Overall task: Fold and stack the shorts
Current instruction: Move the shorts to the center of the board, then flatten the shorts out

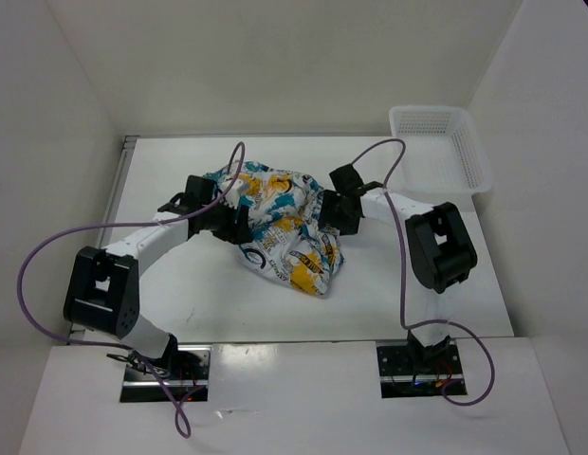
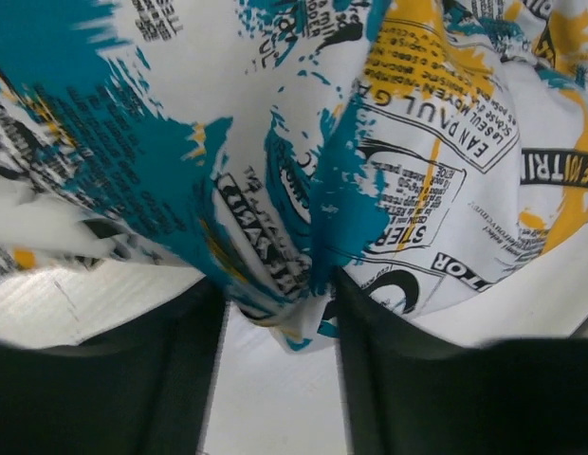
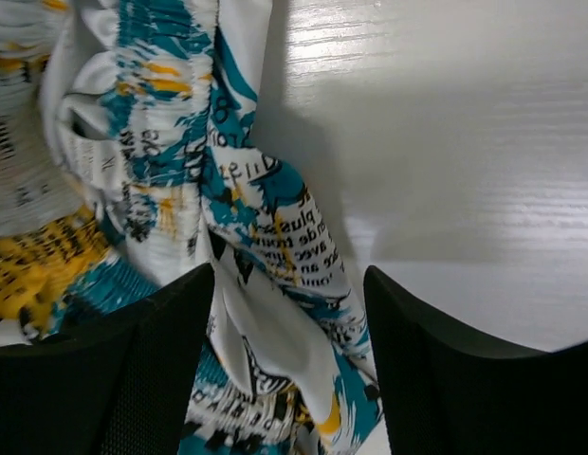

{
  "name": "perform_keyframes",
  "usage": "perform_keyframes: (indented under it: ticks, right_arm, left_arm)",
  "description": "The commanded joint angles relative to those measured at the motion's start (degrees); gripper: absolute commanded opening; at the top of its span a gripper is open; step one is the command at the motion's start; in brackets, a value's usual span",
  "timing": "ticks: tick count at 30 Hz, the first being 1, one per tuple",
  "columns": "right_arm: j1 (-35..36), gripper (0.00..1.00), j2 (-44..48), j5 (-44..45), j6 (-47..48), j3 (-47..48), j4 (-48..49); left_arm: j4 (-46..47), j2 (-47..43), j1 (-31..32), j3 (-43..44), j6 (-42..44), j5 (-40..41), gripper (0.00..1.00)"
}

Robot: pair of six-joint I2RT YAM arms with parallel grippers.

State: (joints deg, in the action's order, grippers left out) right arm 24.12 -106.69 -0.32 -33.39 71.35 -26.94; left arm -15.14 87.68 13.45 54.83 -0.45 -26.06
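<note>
**Both grippers closing on the bunched shorts at mid-table**

1. Gripper state. The left gripper (image 2: 280, 318) has a hanging fold of fabric between its open jaws. The jaws stand apart by more than the thickness of that fold. The right gripper (image 3: 289, 318) is closing in the same way on a loose fold beside a gathered edge that appears to be the elastic waistband. Cloth fills the gap between its jaws.

2. Position of the workpiece. The shorts (image 1: 275, 227) sit near the middle of the table (image 1: 180, 294), crumpled into a mound between the two grippers. The left gripper (image 1: 223, 213) is closing on one side and the right gripper (image 1: 332, 213) on the opposite side. No flat, spread outline is visible, so folding is judged not yet begun.

3. Hazards.
- Uneven grip: each gripper is closing on a bunch, not a single layer. Pulling the arms apart may let one layer slip and leave the garment twisted.
- Wrong hold points: if the two holds are not matching corners, the cloth will spread skewed and any fold will be crooked.
- Snagging: the purple cable (image 1: 239, 156) of the left arm arcs just above the fabric and may catch a raised edge.

4. Containers. The white mesh basket (image 1: 474, 156) stands at the far right corner, well apart from the shorts. No contents show in it
</note>
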Motion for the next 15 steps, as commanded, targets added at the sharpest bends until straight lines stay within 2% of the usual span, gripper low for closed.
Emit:
perform_keyframes:
  ticks: [1,2,3,6,9,10,12,13,14,15]
  right_arm:
    - [-0.1,0.68,-1.7,0.0,1.7,1.2,5.7]
    - [-0.1,0.67,-3.3,0.7,1.7,1.9,6.2]
    - [-0.1,0.65,-4.3,1.3,1.7,3.3,6.2]
    - [-0.1,0.62,-7.5,1.9,2.2,6.4,6.2]
    - [-0.1,0.43,-8.5,2.5,1.0,8.6,5.5]
    - [-0.1,0.28,-8.5,2.5,1.0,9.2,5.0]
    - [-0.1,0.14,-6.3,3.0,0.5,10.5,3.6]
    - [-0.1,0.04,-5.4,3.6,0.5,11.5,3.0]
    - [-0.1,0.00,-3.4,3.6,0.5,12.1,2.2]
    - [-0.1,0.00,-2.3,3.6,1.0,12.7,1.4]
  left_arm:
    - [3.5,0.2,0.8,0.4,0.4,-2.9,0.50]
    - [3.5,0.2,0.8,0.4,0.4,-2.9,0.43]
    - [3.5,0.2,0.8,0.4,0.4,-2.9,0.30]
    - [2.8,0.2,0.8,0.9,0.4,-2.3,0.17]
    - [1.3,-0.4,0.8,2.3,0.4,-0.7,0.06]
    - [0.5,-0.4,0.8,2.8,0.4,-0.7,0.03]
    - [-1.5,-1.0,0.3,5.7,0.4,0.7,0.00]
    - [-2.0,-1.0,-0.3,6.9,0.4,1.3,0.00]
    - [-2.8,-1.8,-0.9,7.9,0.4,1.3,0.00]
    - [-2.8,-2.3,-2.1,10.4,0.4,1.3,0.00]
